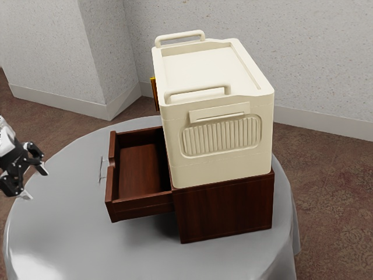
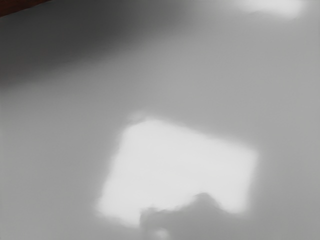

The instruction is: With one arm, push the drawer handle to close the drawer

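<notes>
Hovering at exterior view's left with two-finger gripper (image 1: 34, 182) spread wide, well apart from wire handle (image 1: 100, 170) on pulled-out wooden drawer (image 1: 140, 206).

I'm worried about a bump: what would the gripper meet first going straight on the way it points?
Most likely the grey table: the open gripper seems to slant down toward it, short of the drawer handle, though depth is hard to judge.
</notes>
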Tool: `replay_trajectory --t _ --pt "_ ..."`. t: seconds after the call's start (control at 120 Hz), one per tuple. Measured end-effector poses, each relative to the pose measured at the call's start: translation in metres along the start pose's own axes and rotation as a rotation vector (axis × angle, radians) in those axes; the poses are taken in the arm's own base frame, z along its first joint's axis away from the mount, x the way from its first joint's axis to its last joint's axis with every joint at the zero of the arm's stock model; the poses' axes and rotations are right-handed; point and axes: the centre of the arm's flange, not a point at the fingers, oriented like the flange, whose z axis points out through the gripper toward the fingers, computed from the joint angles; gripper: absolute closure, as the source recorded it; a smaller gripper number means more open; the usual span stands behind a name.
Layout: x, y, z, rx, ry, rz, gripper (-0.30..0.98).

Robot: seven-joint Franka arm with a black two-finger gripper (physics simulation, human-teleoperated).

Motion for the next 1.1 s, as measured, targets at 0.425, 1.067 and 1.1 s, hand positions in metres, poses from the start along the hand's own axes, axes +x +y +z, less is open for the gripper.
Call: replay_trajectory --t 0.425,1.067,1.1 --pt "0.045 -0.029 0.018 0.066 -0.005 -0.090 0.31" --pt "0.094 -0.062 0.050 0.102 0.013 -0.272 0.77" --pt "0.095 -0.063 0.051 0.103 0.014 -0.280 0.78"
